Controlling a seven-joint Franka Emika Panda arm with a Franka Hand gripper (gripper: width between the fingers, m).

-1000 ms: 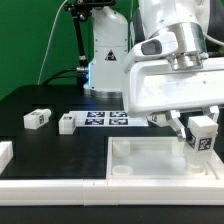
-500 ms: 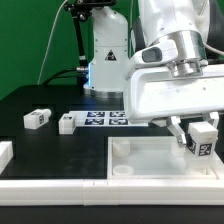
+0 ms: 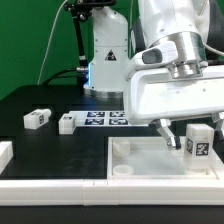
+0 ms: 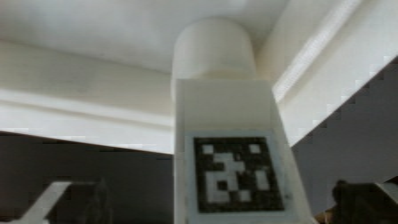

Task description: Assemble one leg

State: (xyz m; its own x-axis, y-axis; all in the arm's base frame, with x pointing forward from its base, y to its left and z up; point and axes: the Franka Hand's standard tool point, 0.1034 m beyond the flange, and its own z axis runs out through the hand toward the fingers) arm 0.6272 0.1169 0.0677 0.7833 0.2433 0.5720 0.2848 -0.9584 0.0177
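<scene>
- Since a second ago the leg (image 3: 198, 145) sits lower and a touch toward the exterior view's left, and my fingers (image 3: 168, 138) stand farther off its sides than they did.
- Biggest on the black table (image 3: 30, 100) is the white tray-like piece (image 3: 150, 168) with raised sockets at its corners. The leg stands upright at its near corner on the exterior view's right.
- My gripper (image 3: 193, 140) hangs right over that corner with its jaws spread. Both views show a gap between each finger and the leg, so I judge I am not pinching it.
- Behind the tray-like piece lies the marker board (image 3: 105, 119), well apart from my work.
- In the wrist view the leg (image 4: 228, 130) runs straight away from me, tag toward the camera, rounded end toward the white piece. Whether that end is seated in a socket I cannot tell.
- A spare leg (image 3: 36, 118) and a second spare leg (image 3: 66, 123) lie toward the exterior view's left, untouched.
- To do this step well, I check the leg is plumb before backing off. If it leans, I close on it again, hold it vertical and press straight down. I then lift straight up so neither finger brushes it.
</scene>
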